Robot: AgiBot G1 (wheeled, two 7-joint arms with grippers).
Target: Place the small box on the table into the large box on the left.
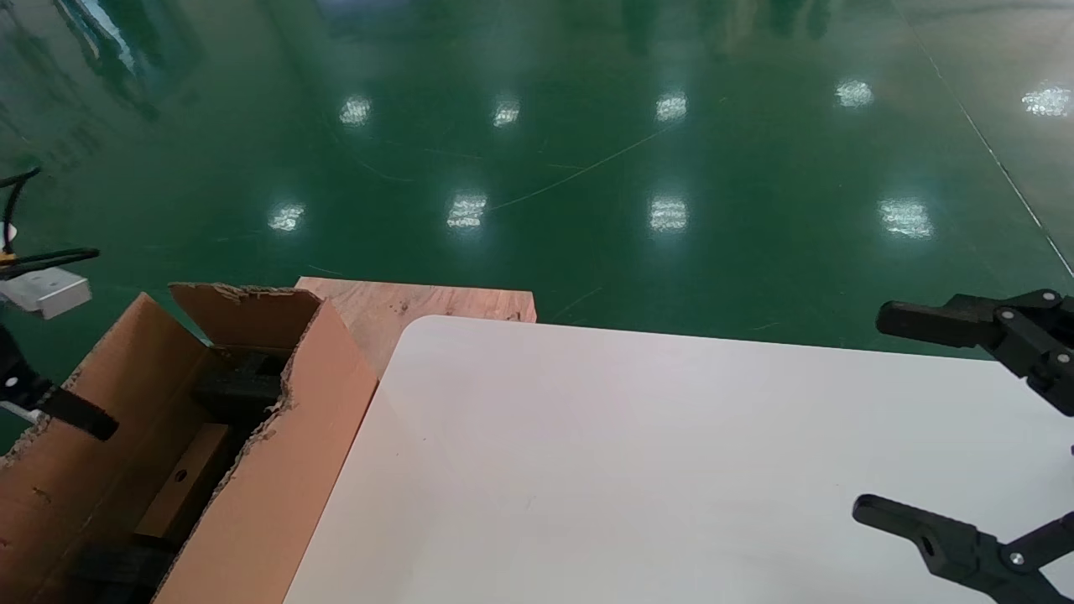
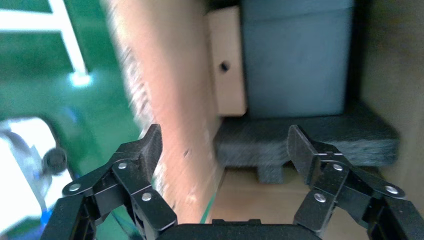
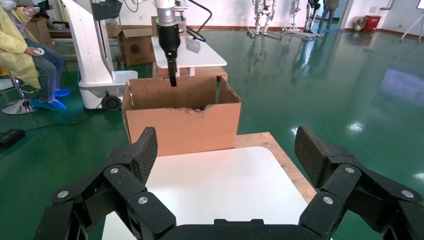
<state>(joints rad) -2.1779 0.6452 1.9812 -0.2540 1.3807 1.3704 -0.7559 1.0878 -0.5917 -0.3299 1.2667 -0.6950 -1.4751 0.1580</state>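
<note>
The large box point(image 1: 277, 470) stands left of the white table point(image 1: 671, 470), open on top, with ragged edges and dark foam point(image 2: 300, 140) inside. The small box point(image 1: 180, 482) lies inside it beside the foam, its round hole showing; it also shows in the left wrist view point(image 2: 227, 65). My left gripper point(image 2: 225, 145) is open and empty above the large box's outer wall point(image 2: 165, 100), one finger on each side of it. One of its fingers point(image 1: 80, 413) shows in the head view. My right gripper point(image 1: 869, 411) is open and empty over the table's right side.
A bare wooden board point(image 1: 419, 302) sticks out behind the table and the large box. Green floor lies all around. In the right wrist view a seated person in yellow point(image 3: 25, 45), another carton point(image 3: 135, 47) and a second white table point(image 3: 190, 55) stand beyond the large box point(image 3: 182, 125).
</note>
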